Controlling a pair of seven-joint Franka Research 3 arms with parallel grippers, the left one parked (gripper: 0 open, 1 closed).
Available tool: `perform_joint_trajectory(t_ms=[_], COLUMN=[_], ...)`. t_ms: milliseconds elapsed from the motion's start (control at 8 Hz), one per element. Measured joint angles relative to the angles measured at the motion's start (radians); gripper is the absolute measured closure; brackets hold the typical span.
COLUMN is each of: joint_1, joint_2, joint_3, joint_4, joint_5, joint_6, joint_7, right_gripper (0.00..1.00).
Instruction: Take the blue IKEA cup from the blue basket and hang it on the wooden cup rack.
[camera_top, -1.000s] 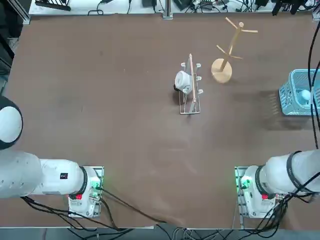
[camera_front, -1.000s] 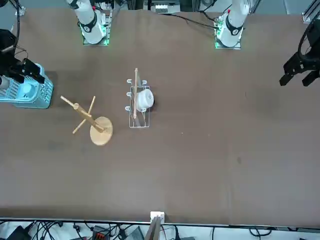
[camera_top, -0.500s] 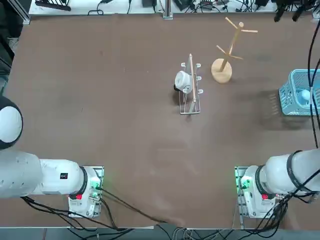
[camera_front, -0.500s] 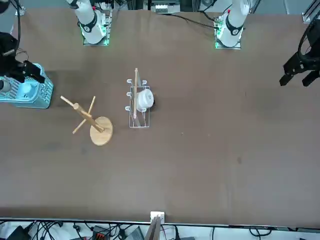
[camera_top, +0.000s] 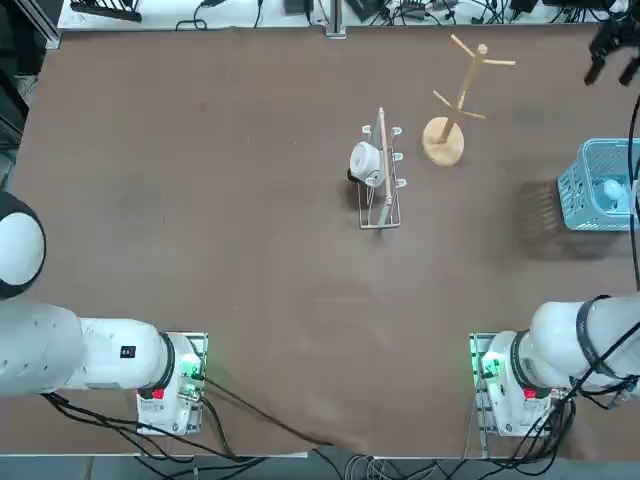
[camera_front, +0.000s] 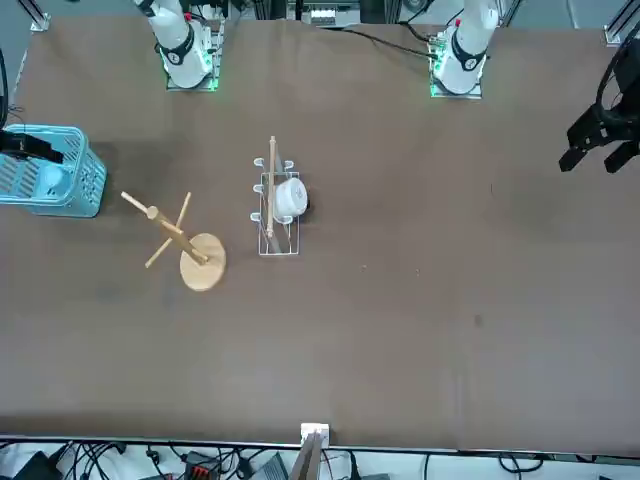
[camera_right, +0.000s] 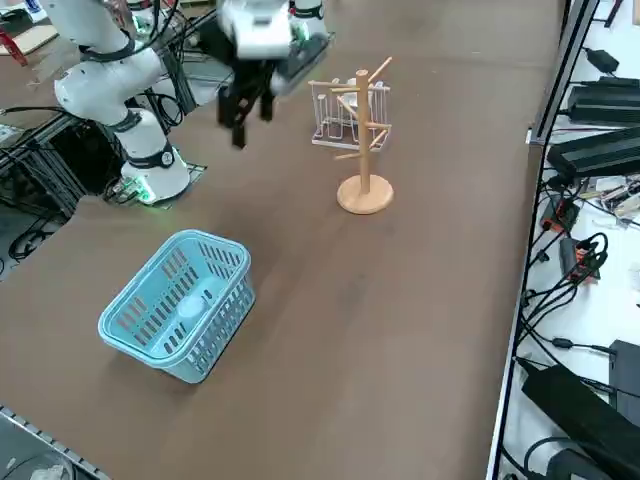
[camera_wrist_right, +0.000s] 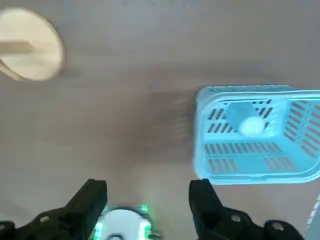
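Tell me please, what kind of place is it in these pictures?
Probably a robotics lab: a white jointed robot arm is bolted to a broad brown table, and black cables and boxes crowd a white bench beyond the edge.

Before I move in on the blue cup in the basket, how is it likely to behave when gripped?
The blue cup looks like thin plastic, so probably light and fairly stiff. Its smooth, rounded side could slip or roll if nudged, though the blue basket's walls should stop it. The right gripper stands open, away from it.
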Motion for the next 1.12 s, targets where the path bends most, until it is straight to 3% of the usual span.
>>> perform_joint_trajectory(t_ms=[500,875,1125], joint_1=[-0.236,-0.333,-0.373], joint_2=[-0.021,-0.021,-0.013], joint_3=[-0.004,-0.003,-0.003], joint_4=[-0.255,-0.468,-0.575], joint_5=[-0.009,-0.01,-0.01], joint_6=[0.339,0.697,0.864], joint_7=[-0.377,-0.559,-0.632], right_gripper=[0.0,0.0,0.0])
